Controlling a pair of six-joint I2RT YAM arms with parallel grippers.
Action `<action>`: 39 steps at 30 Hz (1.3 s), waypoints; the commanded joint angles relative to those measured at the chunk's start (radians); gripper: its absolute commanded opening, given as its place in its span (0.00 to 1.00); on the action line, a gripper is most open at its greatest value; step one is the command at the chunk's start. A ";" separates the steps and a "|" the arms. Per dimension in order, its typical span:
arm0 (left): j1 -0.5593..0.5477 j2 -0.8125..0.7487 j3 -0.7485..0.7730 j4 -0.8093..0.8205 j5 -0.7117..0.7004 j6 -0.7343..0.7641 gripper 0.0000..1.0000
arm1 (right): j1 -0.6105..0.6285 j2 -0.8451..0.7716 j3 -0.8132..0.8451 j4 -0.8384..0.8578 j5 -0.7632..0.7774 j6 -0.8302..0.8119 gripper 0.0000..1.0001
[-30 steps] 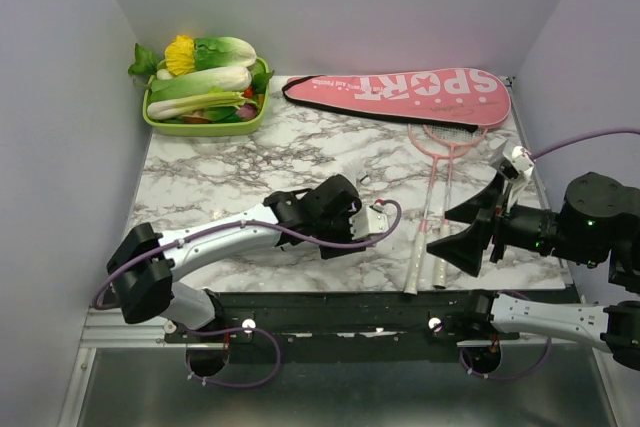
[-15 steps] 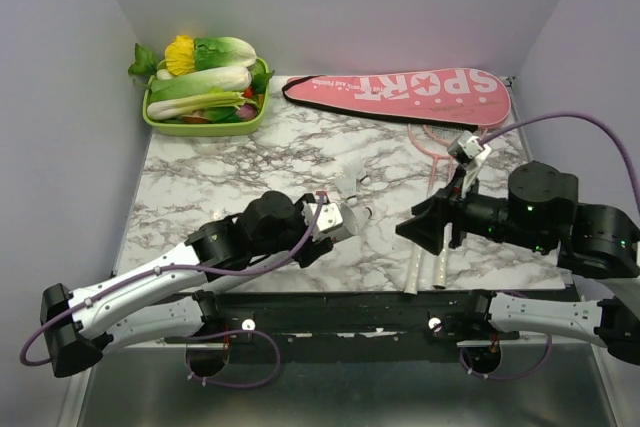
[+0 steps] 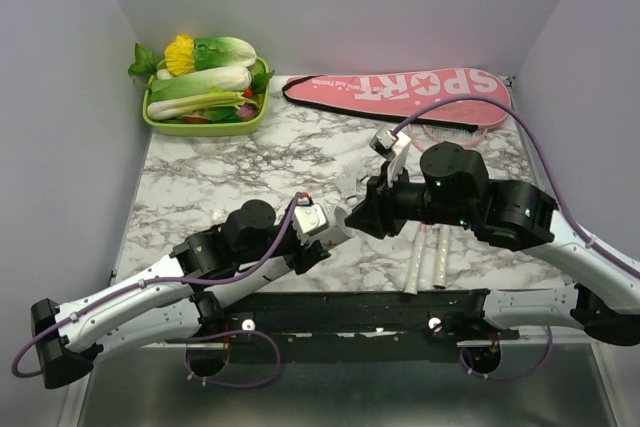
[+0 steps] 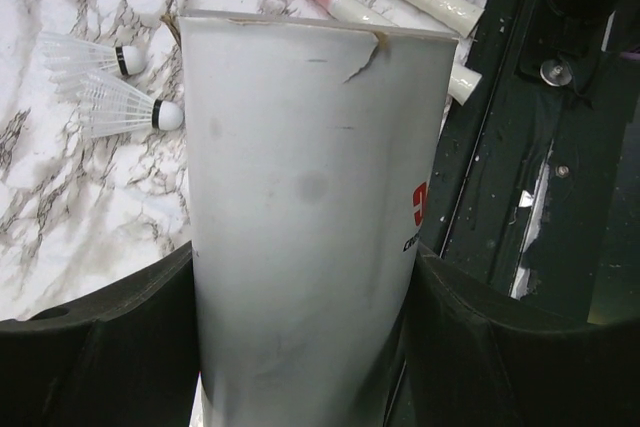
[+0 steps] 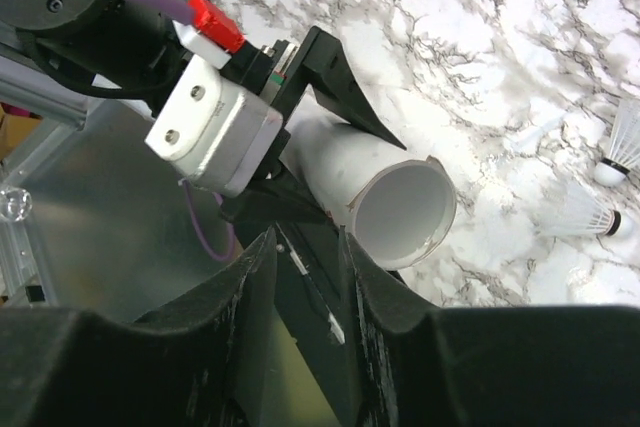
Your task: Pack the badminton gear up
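Right gripper (image 5: 305, 257) swung from frame right to centre, jaws narrowed, apparently empty; left gripper (image 3: 333, 224) clamps white tube (image 5: 400, 212) lower centre; shuttlecocks (image 4: 120, 107) loose just beside; loading likely next

Open white tube (image 4: 310, 227) beside shuttlecocks (image 4: 115, 112)

Robot lab test cell: plain lilac walls (image 3: 350, 7) box in marble-print tabletop (image 3: 220, 167), dark mounting rail (image 3: 330, 312).
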 commanded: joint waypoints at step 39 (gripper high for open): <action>0.001 -0.108 -0.030 0.002 0.289 -0.022 0.00 | 0.005 -0.047 -0.267 0.131 -0.361 -0.071 0.38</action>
